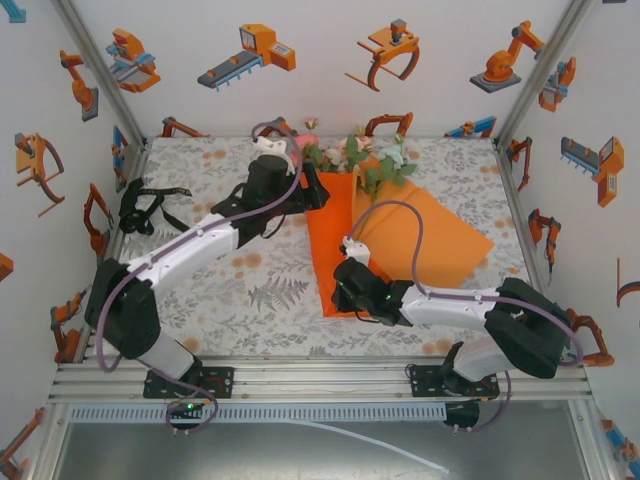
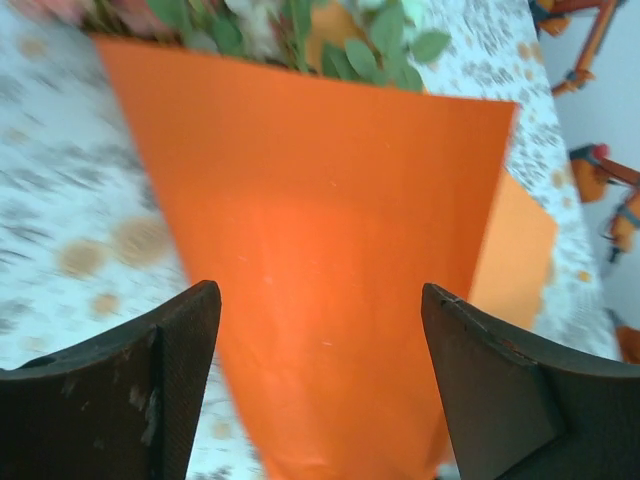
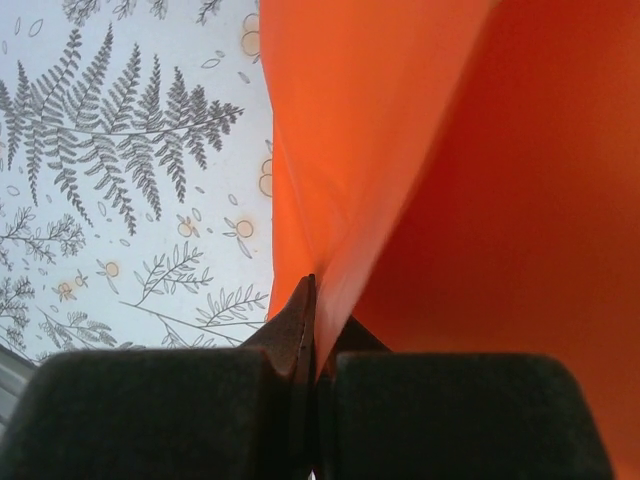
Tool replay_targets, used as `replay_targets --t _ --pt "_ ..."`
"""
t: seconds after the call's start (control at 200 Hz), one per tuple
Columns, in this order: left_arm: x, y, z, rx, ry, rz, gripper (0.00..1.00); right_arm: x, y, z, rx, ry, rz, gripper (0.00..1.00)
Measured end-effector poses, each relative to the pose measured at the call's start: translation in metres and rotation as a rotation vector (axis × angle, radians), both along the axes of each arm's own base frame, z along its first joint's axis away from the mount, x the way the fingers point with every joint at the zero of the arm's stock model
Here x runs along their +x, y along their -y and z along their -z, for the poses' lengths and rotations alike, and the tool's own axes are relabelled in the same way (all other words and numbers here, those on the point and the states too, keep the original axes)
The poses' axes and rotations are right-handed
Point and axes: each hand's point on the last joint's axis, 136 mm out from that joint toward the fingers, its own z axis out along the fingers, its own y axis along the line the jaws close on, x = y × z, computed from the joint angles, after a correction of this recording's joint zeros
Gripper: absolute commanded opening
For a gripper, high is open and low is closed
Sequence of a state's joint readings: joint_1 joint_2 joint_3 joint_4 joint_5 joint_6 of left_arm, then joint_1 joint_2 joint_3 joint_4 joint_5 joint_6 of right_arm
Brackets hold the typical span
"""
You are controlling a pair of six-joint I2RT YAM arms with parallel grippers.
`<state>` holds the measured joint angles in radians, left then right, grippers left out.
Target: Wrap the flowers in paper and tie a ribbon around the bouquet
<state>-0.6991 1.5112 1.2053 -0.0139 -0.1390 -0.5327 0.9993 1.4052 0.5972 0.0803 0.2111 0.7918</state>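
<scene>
The right hand [image 3: 314, 300] pinches the paper [image 3: 480, 200] edge; the left hand [image 2: 320, 300] gapes open near it

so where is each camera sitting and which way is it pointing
Top external: fixed above and behind the arm bases, looking down on the table; both arms show, the left gripper near the flowers, the right gripper at the paper.
Left wrist: on the left arm, looking past its open fingers at the folded paper and the blooms.
Right wrist: on the right arm, low over the table, its fingers shut on the paper's edge.
Shared: all three views show the orange paper.
</scene>
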Motion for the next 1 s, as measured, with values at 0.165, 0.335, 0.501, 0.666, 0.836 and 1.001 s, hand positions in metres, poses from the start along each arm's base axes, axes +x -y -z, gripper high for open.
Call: replay_targets --t 0.165,0.335,0.501,0.666,0.836,1.001 --pt "-0.004 -0.037 -0.015 0.064 0.102 -0.053 0.74 0.012 0.013 0.002 0.002 -0.012 0.048 0.22" --pt "0.004 -0.027 0.059 0.101 -0.031 0.007 0.61 0.015 0.018 0.002 0.001 -0.033 0.045 0.39" --pt "0.004 0.008 0.147 0.104 -0.23 0.113 0.42 0.013 0.02 -0.004 0.004 -0.047 0.042 0.45" --pt "0.008 0.035 0.183 0.077 -0.325 0.162 0.38 0.011 0.027 -0.021 0.026 -0.04 0.065 0.59" --pt "0.017 0.051 0.184 0.031 -0.33 0.169 0.39 0.009 0.044 -0.039 0.022 -0.036 0.101 0.66" --pt "0.02 0.054 0.188 0.015 -0.338 0.158 0.4 -0.001 0.043 -0.081 0.09 0.031 0.062 0.62"
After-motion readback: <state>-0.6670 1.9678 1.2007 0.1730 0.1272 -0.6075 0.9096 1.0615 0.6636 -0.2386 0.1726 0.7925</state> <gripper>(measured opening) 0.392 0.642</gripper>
